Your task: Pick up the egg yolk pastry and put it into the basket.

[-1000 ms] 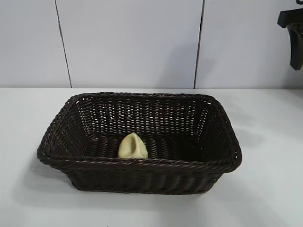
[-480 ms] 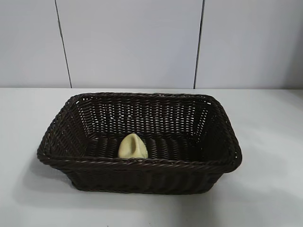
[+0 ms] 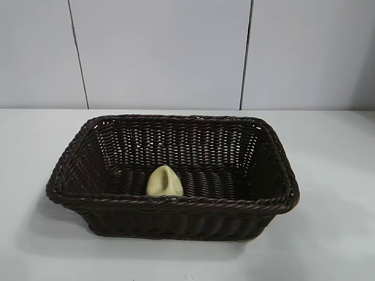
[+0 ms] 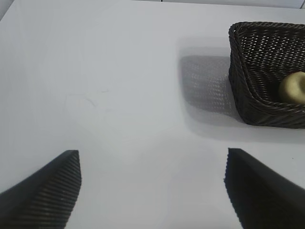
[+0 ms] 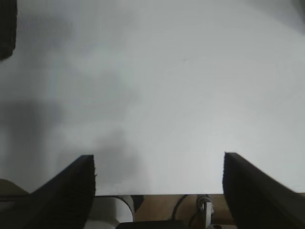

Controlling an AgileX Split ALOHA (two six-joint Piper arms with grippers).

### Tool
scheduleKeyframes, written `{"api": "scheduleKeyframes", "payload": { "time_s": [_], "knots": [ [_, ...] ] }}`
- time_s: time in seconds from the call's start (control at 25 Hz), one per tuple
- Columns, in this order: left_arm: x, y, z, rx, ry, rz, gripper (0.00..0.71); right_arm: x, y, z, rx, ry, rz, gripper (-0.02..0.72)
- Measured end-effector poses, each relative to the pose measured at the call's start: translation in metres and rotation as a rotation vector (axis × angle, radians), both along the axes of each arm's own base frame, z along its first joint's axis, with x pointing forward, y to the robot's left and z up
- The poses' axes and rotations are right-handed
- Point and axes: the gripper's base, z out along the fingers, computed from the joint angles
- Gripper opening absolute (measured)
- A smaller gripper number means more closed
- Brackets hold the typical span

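Both pincers, left (image 4: pixel 152 183) & right (image 5: pixel 158 183), gape wide, empty; egg yolk pastry (image 3: pixel 164 181) sits in basket (image 3: pixel 176 202).

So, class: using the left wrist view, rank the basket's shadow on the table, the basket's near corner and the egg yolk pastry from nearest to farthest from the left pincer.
1. The basket's shadow, on the bare table beside the basket.
2. The basket's near corner, at its braided rim.
3. The egg yolk pastry, inside the basket, beyond that wall.

The left pincer is open over the table, holding nothing.
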Motion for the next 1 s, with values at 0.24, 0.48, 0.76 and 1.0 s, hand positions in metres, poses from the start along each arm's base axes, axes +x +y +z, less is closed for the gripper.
{"api": "scheduleKeyframes", "payload": {
  "time_s": [0.24,0.48,0.76,1.0],
  "knots": [
    [0.0,0.0,0.0,0.0,0.0,0.0,0.596,-0.019,0.002,-0.027,0.032,-0.099,0.012,0.54],
    [0.0,0.0,0.0,0.0,0.0,0.0,0.596,-0.029,0.004,-0.026,0.049,-0.201,0.018,0.54],
    [0.0,0.0,0.0,0.0,0.0,0.0,0.596,-0.063,0.003,-0.021,0.052,-0.435,0.023,0.54],
    [0.0,0.0,0.0,0.0,0.0,0.0,0.596,-0.073,0.003,-0.021,0.051,-0.501,0.024,0.54]
  ]
}}
